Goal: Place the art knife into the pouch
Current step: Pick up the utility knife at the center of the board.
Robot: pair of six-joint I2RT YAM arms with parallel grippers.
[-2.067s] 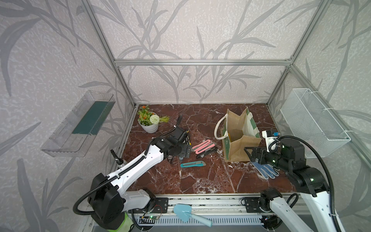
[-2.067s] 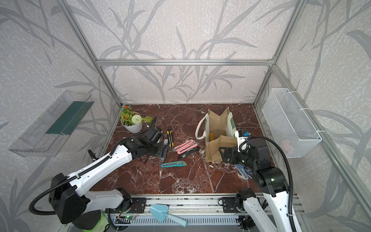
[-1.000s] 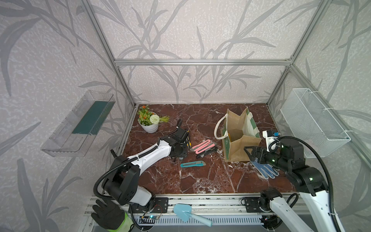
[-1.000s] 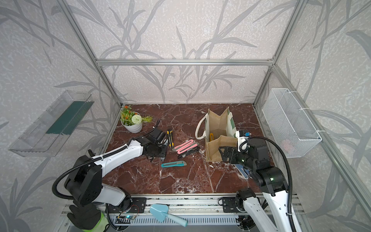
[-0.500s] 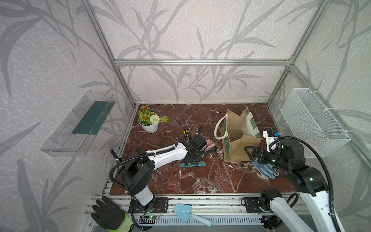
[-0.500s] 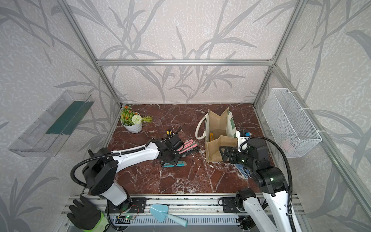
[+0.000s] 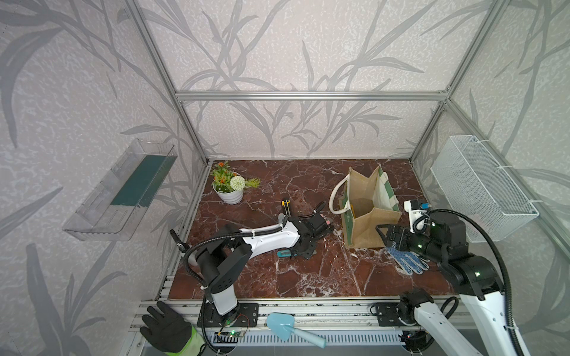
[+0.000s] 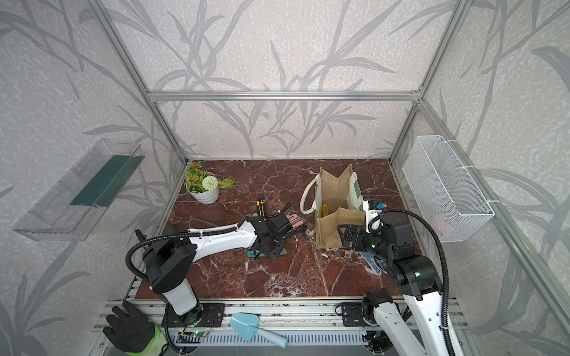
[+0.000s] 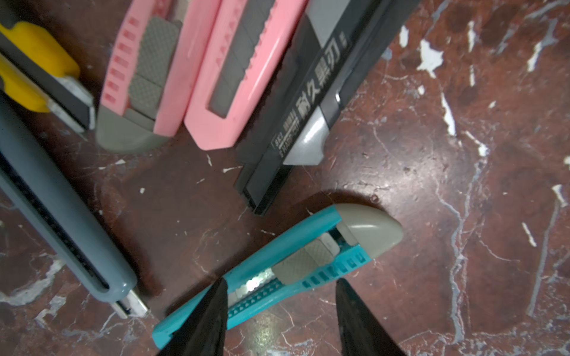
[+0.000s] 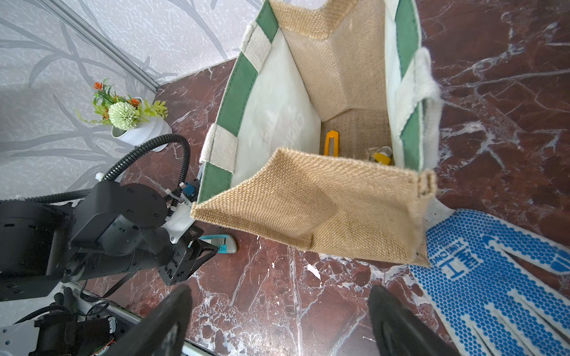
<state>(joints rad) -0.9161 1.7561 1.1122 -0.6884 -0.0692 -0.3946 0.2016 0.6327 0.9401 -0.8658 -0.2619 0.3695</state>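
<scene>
The teal plastic art knife (image 9: 308, 259) lies flat on the red marble surface (image 9: 462, 138), slanting between the left jaws, which stand open with one tip overlapping its body. The right jaws gape empty beside the tan jute pouch (image 10: 324, 212).

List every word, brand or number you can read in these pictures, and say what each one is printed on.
"耐久黑刃": white print along the black snap-off utility knife.
Smaller print beside it on the same knife: too small and blurred to read.
Blue brand print on the white work glove with blue dots: upside down, perhaps starting "XIN", not legible.
Faint lettering showing through the white lining of the tan jute pouch: unreadable.
</scene>
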